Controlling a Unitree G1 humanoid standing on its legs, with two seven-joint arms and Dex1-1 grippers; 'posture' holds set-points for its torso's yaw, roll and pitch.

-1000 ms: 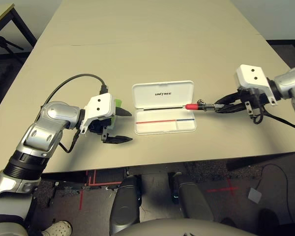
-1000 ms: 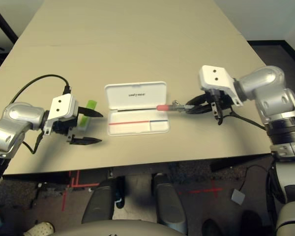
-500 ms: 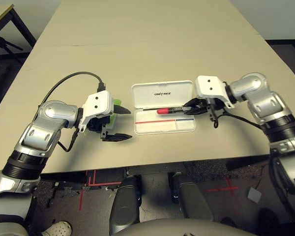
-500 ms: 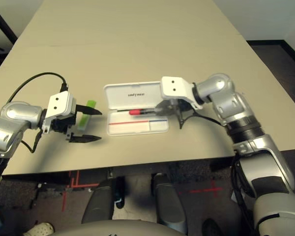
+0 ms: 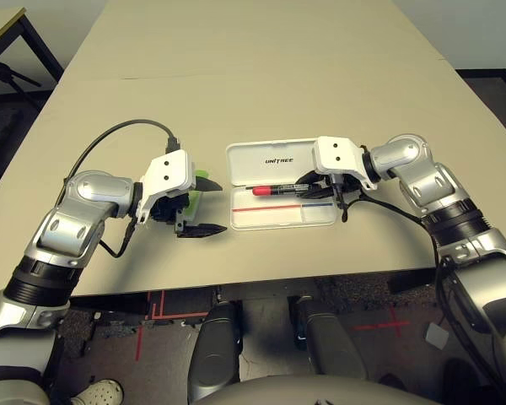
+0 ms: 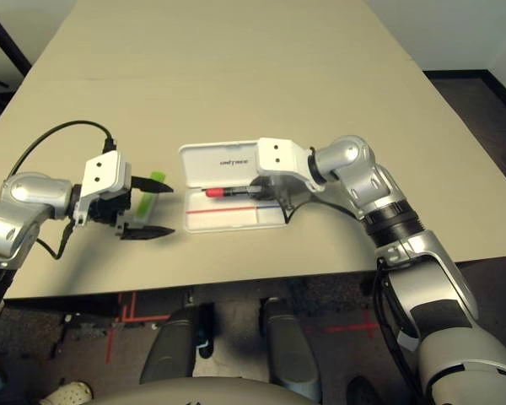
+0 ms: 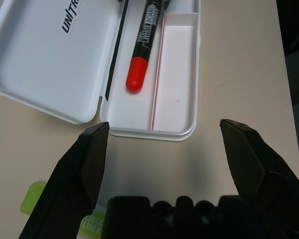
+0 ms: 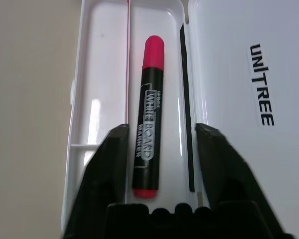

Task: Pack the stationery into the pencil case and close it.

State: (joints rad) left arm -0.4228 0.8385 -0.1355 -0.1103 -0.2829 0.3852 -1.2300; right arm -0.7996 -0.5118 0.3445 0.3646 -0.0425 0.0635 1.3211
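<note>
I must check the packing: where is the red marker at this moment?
The red marker lies inside the open pencil case, in its tray near the hinge, between the open fingers of the right gripper.

The white hinged plastic pencil case [image 5: 282, 196] lies open mid-table [image 5: 253, 76], lid behind the tray. The red marker with black label [image 5: 280, 189] lies in the tray along the hinge. The light green flat stick [image 5: 196, 192] lies on the table left of the case, under the left gripper [image 5: 204, 208]; the right gripper [image 5: 308, 187] is over the case's right end.
</note>
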